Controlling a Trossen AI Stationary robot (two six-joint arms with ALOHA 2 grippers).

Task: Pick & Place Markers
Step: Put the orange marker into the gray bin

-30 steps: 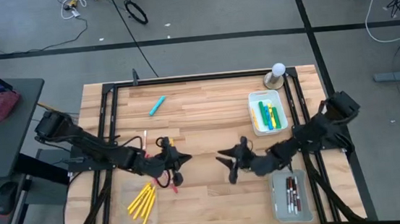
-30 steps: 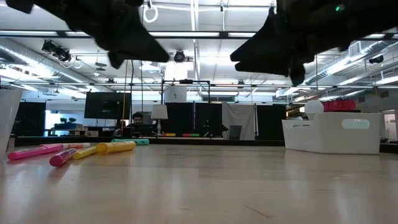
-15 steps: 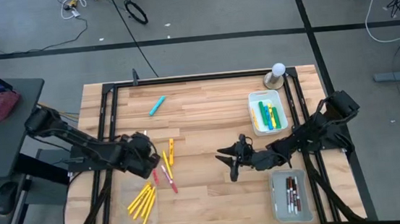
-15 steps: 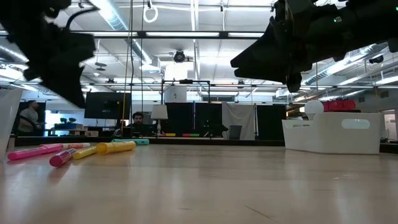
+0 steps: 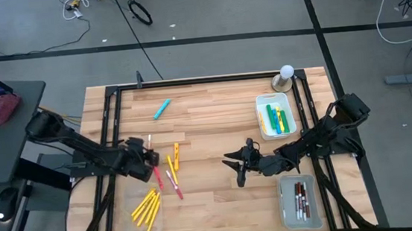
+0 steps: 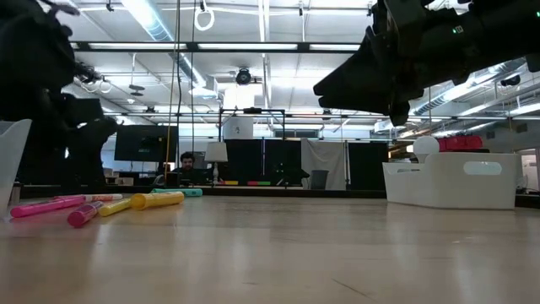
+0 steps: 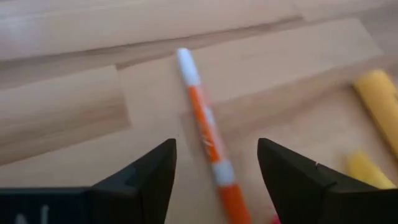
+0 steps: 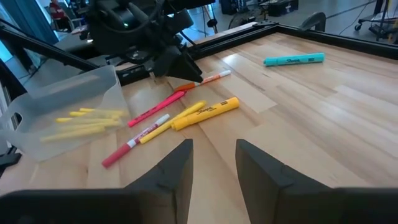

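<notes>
the left gripper point(image 5: 149, 152) hangs low over the left part of the wooden table point(image 5: 214, 122), its fingers parted and holding nothing. in the left wrist view the 2 fingers point(image 7: 149, 177) stand either side of an orange and white marker point(image 7: 205, 134) that lies flat on the wood, with no contact visible. just beside it lie a thick yellow marker point(image 5: 176, 154), a thinner yellow marker point(image 5: 171, 166) and 2 pink markers point(image 5: 173, 184), loosely fanned on the table. a clear tray point(image 5: 141, 209) near the front left holds several yellow markers point(image 5: 147, 208). a light blue marker point(image 5: 162, 109) lies alone toward the far edge.

the right gripper point(image 5: 239, 163) hovers above the middle of the table, released, its fingers apart and empty. on the right side, a white tray point(image 5: 261, 105) holds green and yellow markers point(image 5: 276, 119), and a clear tray point(image 5: 313, 209) at the front right holds white markers with dark and red caps point(image 5: 300, 199).
</notes>
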